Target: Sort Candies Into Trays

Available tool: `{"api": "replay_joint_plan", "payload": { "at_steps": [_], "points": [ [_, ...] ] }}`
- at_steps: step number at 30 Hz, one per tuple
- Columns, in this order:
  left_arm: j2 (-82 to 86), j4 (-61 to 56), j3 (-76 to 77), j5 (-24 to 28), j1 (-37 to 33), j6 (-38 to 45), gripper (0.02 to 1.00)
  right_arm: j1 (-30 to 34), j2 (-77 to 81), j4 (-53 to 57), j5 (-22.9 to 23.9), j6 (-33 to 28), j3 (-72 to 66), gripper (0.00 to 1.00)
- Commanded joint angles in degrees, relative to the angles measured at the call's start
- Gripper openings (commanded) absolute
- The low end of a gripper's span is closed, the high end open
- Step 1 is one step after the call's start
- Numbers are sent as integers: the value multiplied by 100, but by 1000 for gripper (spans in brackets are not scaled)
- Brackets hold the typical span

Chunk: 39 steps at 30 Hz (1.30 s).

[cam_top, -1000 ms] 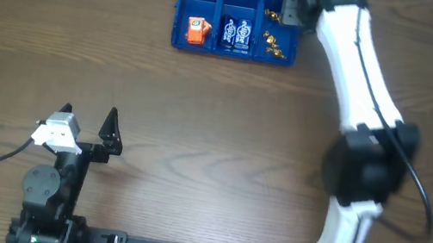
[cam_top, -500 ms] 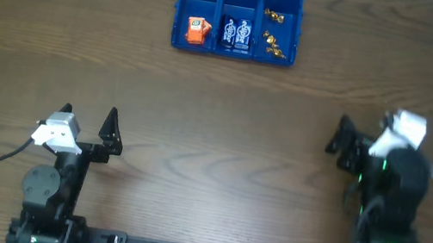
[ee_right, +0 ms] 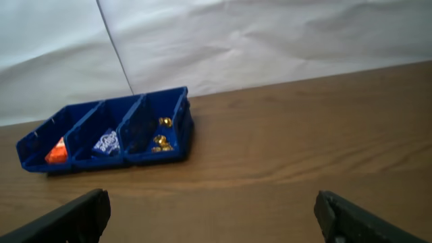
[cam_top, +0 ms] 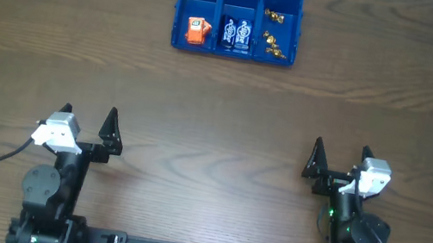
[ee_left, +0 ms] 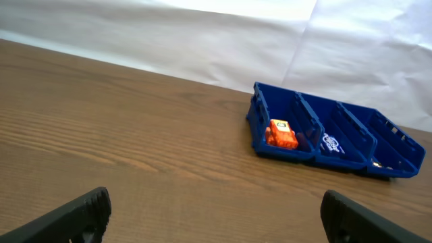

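Much tabletop (cam_top: 220, 96) separates tray (cam_top: 180, 11) from splayed left gripper (cam_top: 90, 110) and right gripper (cam_top: 342, 148).

- Bright, even, diffuse light from overhead.
- Soft pale sheen across wooden table (ee_left: 135, 135).
- Faint soft shadows under blue tray (ee_right: 101, 158).
- Strongly lit white backdrop (ee_right: 270, 40), creases faintly shaded.

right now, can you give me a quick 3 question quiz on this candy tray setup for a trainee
1. Multiple choice: in the top view, which compartment of the blue tray holds the gold candies? A left, B middle, C right.
2. True or false: the left tool is shut on a candy.
3. How many blue-wrapped candies lie in the middle compartment?

Key
1. C.
2. False: the left tool and the right tool are both open and hold nothing.
3. Two.
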<state>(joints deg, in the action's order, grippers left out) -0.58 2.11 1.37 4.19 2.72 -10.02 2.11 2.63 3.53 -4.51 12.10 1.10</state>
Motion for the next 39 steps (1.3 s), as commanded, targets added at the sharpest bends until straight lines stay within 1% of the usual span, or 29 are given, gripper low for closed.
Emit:
{"api": "replay_joint_plan", "payload": {
  "at_steps": [1,28,31,39],
  "points": [
    [33,197,-109,94,-17,83,998,-17,-251,72,-7,-22,-68,998],
    [33,197,-109,94,-20,83,996,-17,-247,79,-11,-20,-66,998],
    [33,197,-109,94,-17,83,998,-17,-247,-81,-11,-20,-66,998],
    [33,197,-109,94,-20,83,998,-17,-247,83,-11,-22,-66,998]
  ]
}}
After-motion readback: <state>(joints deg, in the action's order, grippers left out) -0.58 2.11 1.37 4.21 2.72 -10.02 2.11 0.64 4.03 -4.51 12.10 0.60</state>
